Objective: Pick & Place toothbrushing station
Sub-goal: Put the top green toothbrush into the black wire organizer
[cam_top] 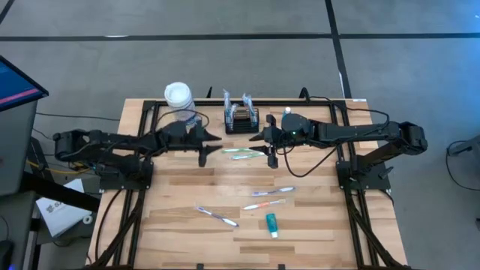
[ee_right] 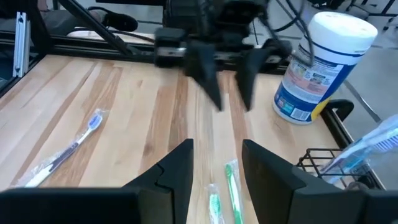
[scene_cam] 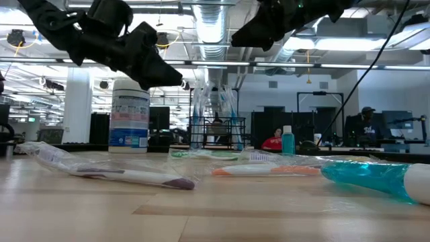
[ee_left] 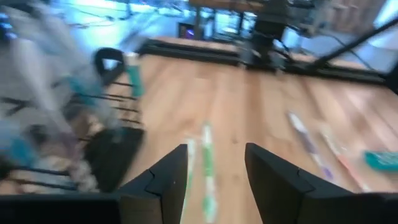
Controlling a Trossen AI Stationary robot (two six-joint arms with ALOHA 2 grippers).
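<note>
The toothbrushing station (cam_top: 241,120), a small black wire-mesh basket, is seen at the far edge of the wooden table (cam_top: 180,225), midway between the two arms. Wrapped toothbrushes are stood upright in it. It is not touched by either gripper.

The left gripper (cam_top: 204,155) is held above the table just to the left of the basket, fingers parted with nothing between them; in its wrist view the green toothbrushes (ee_left: 205,168) are seen on the wood through the gap. The right gripper (cam_top: 270,156) is held opposite, just right of the basket, jaws likewise spread and empty. Both are shown raised clear of the tabletop in the low view.

Two green toothbrushes (cam_top: 244,154) are laid between the grippers, just in front of the basket. A white-lidded canister (cam_top: 178,99) with a blue label is stood at the far edge, left of the basket. Nearer the front edge, well apart from the basket, an orange-handled toothbrush (cam_top: 271,192), a second brush (cam_top: 264,204), a purple-tipped brush (cam_top: 217,216) and a teal tube (cam_top: 271,223) are scattered.
</note>
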